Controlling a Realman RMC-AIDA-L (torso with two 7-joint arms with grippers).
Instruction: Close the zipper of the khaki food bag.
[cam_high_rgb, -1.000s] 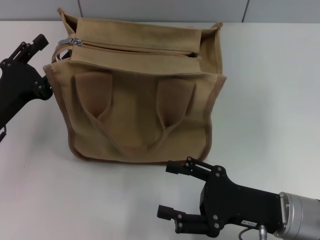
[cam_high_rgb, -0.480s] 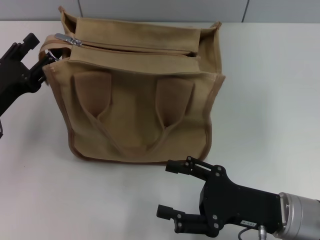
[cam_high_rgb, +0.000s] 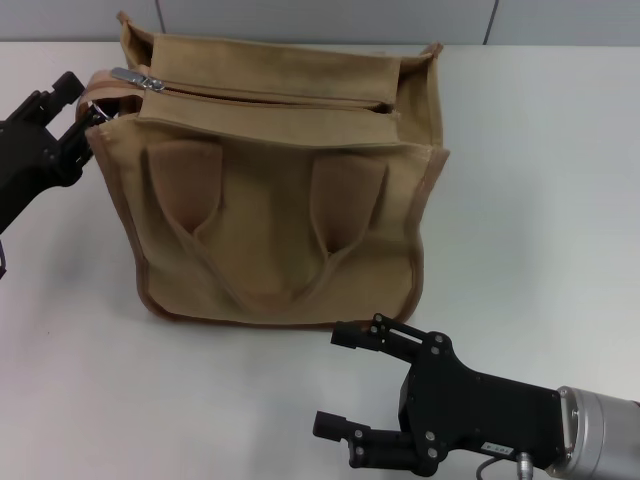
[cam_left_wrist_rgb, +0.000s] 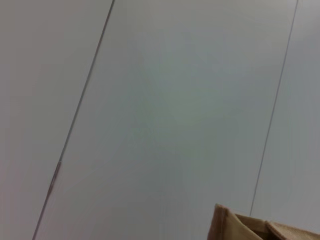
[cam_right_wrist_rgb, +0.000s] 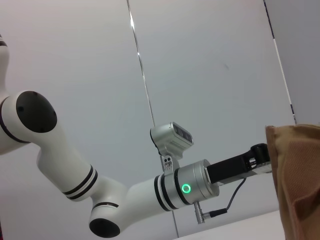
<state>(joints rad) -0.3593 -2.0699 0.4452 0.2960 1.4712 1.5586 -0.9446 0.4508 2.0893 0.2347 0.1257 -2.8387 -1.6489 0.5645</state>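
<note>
**Left claw sitting at the bag's zipper end, right claw waiting wide open**

Left claw (cam_high_rgb: 88, 118) is reaching in at the top left corner of the khaki food bag (cam_high_rgb: 280, 200), its black fingers pressing against the brown strap loop there; whether they are pinching anything cannot be told from the head view. Just beside it, the silver slider and pull tab (cam_high_rgb: 133, 78) are lying at the left end of the zipper (cam_high_rgb: 265, 95), which is running along the top of the bag toward the right end, where its tan tape is tucking under a fold of fabric. The bag is standing upright on the white tabletop (cam_high_rgb: 540, 180), a loop handle hanging down against the front face above the brown piping.

Right claw (cam_high_rgb: 350, 385) is hovering near the camera, in front of the bag's lower edge and apart from it, with its two black fingers spread wide and holding nothing.

From the right wrist view, the left arm (cam_right_wrist_rgb: 165, 192) is showing as white segments with a green ring light, its dark end meeting the edge of the bag (cam_right_wrist_rgb: 297, 175). The left wrist view is catching only a pale panelled wall (cam_left_wrist_rgb: 150, 110) and a corner of khaki fabric (cam_left_wrist_rgb: 235, 227).
</note>
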